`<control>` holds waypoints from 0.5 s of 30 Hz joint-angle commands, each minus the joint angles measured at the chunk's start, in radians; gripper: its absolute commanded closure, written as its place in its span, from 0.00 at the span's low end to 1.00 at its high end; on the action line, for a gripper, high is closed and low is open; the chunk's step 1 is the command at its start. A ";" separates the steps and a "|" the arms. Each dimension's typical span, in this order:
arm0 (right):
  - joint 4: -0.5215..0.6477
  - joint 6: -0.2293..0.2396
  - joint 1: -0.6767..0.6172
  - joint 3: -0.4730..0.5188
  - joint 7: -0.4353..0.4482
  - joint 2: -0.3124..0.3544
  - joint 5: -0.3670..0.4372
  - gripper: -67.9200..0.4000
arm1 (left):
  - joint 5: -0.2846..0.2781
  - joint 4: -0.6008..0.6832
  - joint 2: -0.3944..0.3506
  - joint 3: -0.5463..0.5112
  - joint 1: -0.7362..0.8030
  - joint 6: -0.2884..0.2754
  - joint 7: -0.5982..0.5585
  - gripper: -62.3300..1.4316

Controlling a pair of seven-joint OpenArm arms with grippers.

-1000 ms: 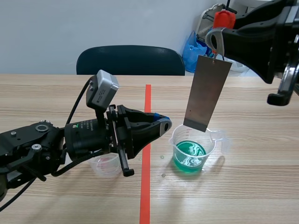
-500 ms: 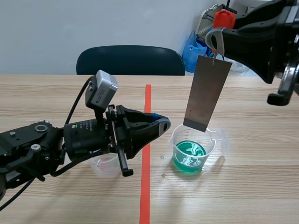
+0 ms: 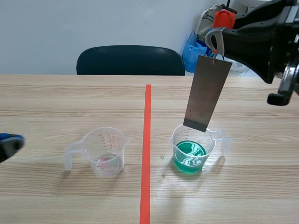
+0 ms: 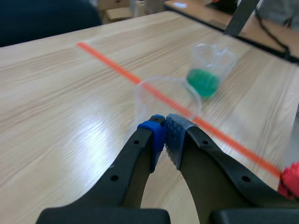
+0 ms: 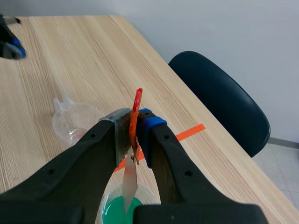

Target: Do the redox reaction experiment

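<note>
In the scene view, the metal plate (image 3: 207, 92) is held hanging by the right gripper (image 3: 216, 42), its lower edge at the rim of the green-liquid beaker (image 3: 191, 149). Immersion is judged outstanding, and the nearly empty beaker (image 3: 105, 151) stands well apart across the tape line (image 3: 147, 140). In the left wrist view, the left gripper (image 4: 165, 135) is pressed together on nothing, short of that beaker. In the right wrist view, the plate's red tab (image 5: 136, 116) is pinched over the green liquid, and only the rim is judged to crowd a straight descent.

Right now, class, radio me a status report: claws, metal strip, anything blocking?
Left claw shut, empty, off to the side. Right claw shut on red clip, metal strip hanging over beaker of green liquid, not dipped. Nothing in the way.
</note>
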 commanded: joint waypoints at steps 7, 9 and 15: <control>0.018 -0.004 0.012 0.014 0.015 0.005 0.011 0.98 | -0.007 -0.064 -0.090 -0.211 0.471 0.124 -0.159 0.76; 0.018 -0.004 0.012 0.014 0.014 0.005 0.011 0.98 | -0.007 -0.086 -0.083 -0.250 0.576 0.163 -0.178 0.64; 0.018 -0.004 0.012 0.014 0.014 0.005 0.011 0.98 | -0.007 -0.140 0.005 -0.329 0.799 0.330 -0.200 0.39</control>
